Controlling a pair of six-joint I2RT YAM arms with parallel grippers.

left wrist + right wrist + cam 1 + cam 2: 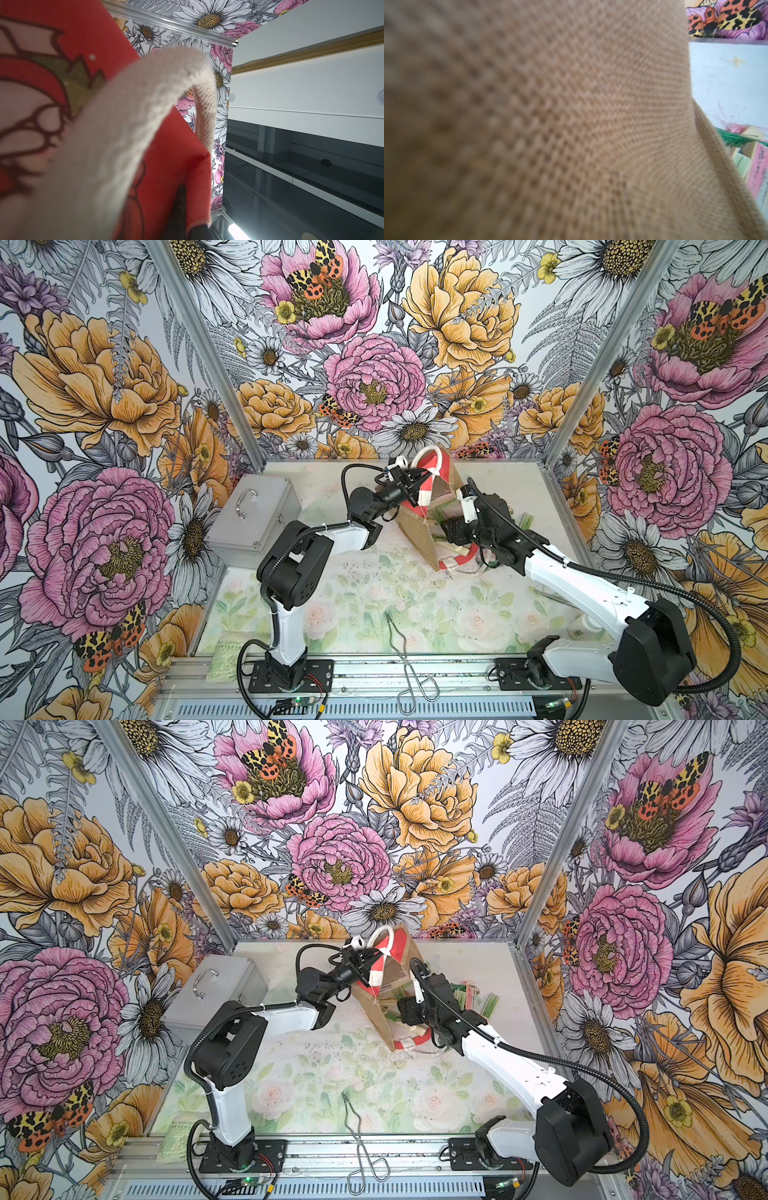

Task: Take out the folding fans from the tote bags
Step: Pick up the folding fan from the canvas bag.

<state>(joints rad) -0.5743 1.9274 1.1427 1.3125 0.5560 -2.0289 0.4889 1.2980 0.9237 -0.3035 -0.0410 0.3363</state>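
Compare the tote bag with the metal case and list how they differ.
The tote bag is tan woven cloth with red and white panels; the metal case is plain grey.
The tote bag is tipped up, pinched by the left gripper; the metal case sits flat, untouched.
The tote bag has a white rope handle; the metal case has a metal handle.
Both are boxy containers.

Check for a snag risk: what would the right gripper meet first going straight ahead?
Probably the tote bag: its tan jute wall fills the wrist view of the right gripper, very close.
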